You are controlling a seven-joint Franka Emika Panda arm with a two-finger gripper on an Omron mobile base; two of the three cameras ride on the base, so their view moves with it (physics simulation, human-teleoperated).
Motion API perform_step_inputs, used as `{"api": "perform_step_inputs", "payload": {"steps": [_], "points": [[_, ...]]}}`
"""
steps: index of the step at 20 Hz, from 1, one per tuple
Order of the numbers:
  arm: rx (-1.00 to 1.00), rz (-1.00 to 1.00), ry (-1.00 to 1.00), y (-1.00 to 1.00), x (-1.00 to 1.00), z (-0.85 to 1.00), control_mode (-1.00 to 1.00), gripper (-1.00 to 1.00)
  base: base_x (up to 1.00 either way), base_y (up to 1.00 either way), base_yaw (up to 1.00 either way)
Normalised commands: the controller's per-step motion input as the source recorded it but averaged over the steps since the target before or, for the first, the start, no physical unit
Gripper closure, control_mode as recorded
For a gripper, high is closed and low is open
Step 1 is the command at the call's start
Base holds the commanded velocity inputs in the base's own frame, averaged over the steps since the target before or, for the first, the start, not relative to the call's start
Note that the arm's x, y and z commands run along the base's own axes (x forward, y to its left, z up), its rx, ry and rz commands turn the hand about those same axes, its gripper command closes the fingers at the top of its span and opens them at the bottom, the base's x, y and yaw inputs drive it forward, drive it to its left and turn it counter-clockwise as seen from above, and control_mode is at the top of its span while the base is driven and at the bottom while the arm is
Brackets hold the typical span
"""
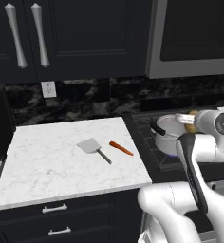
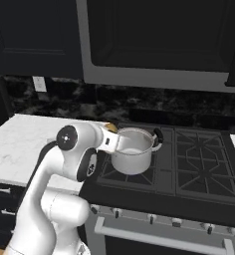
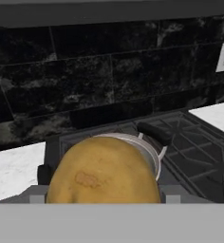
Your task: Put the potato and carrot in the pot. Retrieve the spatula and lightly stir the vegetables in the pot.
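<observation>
Pinching the potato (image 3: 103,171) between its fingers, the gripper (image 3: 103,197) is hovering beside the pot's (image 2: 133,155) rim on the stove (image 2: 199,164). Lying on the white counter (image 1: 42,161) close together are the spatula (image 1: 94,148) and, just beside it, the carrot (image 1: 120,148).

1. The pot (image 3: 149,153) is largely hidden behind the potato (image 3: 103,171) in the hand view.
2. The potato's lower part is cut off at the bottom edge.
3. The pot's near wall (image 1: 167,137) is partly covered by the arm.
</observation>
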Motion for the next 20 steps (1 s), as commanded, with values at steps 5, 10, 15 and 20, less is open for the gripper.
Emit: {"api": "perform_step_inputs", "payload": {"steps": [5,10,15,20], "points": [[0.0,0.0,-0.02,-0.08,0.46,-0.26,-1.0,1.0,0.0,0.0,0.0],[0.0,0.0,0.0,-0.15,0.47,-0.16,-1.0,1.0,0.0,0.0,0.0],[0.01,0.0,0.08,-0.19,0.42,-0.01,-1.0,1.0,0.0,0.0,0.0],[0.0,0.0,0.24,-0.19,0.44,-0.21,-1.0,1.0,0.0,0.0,0.0]]}}
